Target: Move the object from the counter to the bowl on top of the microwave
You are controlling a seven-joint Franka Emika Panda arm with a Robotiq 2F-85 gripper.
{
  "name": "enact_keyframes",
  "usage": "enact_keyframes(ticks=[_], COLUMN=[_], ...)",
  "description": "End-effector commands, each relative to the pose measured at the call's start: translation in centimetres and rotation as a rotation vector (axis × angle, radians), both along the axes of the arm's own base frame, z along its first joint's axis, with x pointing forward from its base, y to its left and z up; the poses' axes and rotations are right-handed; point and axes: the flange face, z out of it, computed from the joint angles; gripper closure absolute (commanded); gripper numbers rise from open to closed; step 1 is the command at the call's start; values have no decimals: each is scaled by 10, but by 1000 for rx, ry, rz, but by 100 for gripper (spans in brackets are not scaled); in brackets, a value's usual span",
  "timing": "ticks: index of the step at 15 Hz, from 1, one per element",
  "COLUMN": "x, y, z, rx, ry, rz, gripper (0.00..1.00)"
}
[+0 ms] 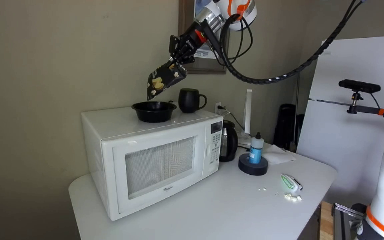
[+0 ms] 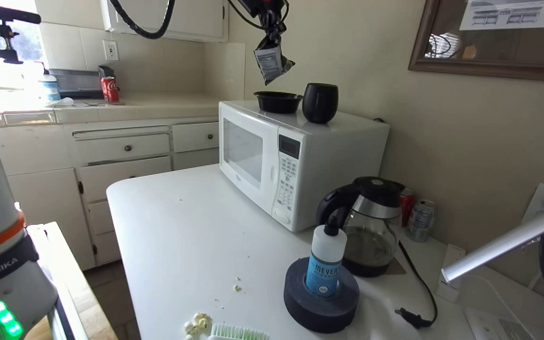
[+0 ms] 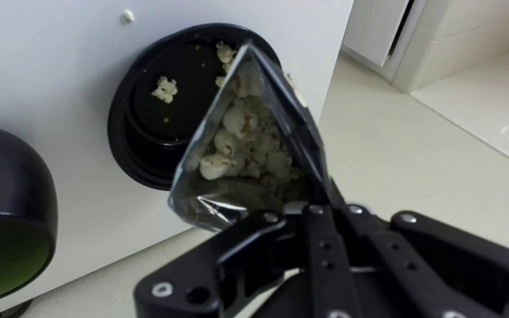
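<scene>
A pale counter (image 1: 238, 206) with rounded corners is spread across the lower half of the frame in an exterior view, backed by a beige wall (image 1: 62, 50) with a framed picture (image 1: 208, 65) hung at upper centre and flanked at right by a white refrigerator (image 1: 338, 143). At centre left, the white microwave (image 1: 115, 186) is topped by a shallow black bowl (image 1: 154, 115) and, just beside it, a black mug (image 1: 188, 101). Above the bowl, a dark popcorn bag (image 1: 167, 78) with yellow patches is held aslant — its upper end pinched by the gripper (image 1: 177, 60), whose fingers are clamped narrow on it. A labelled bottle (image 1: 256, 151) is stood in a dark ring (image 1: 252, 168) at right of centre, with loose popcorn (image 1: 292, 197) and a small brush (image 1: 291, 182) lying side by side at lower right. In an exterior view, white cabinets (image 2: 125, 186) are shown at left with a red can (image 2: 109, 89) on a tiled worktop (image 2: 158, 101) above them, a gap is seen between the bag's lower tip and the bowl, and a silver can (image 2: 421, 222) is shown near the glass kettle (image 2: 373, 229) at lower right. Only in the wrist view is the bag's open mouth shown — popcorn inside, a few pieces (image 3: 165, 89) lying in the bowl, and the mug's green interior (image 3: 9, 258) exposed at lower left.
</scene>
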Motion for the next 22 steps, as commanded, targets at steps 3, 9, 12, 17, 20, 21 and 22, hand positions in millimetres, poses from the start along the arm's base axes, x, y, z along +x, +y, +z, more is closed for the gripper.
enact_keyframes(ticks=[3, 9, 12, 17, 20, 21, 22], x=[15, 16, 22, 23, 23, 23, 27], y=[-24, -19, -16, -16, -16, -16, -17], z=[-27, -38, -50, -48, -48, -51, -57], rx=[1, 24, 70, 99, 98, 85, 61], ry=[130, 104, 126, 120, 120, 129, 146], rz=[-23, -17, 0, 15, 15, 9, -1], gripper=[100, 100, 100, 98, 98, 100, 100])
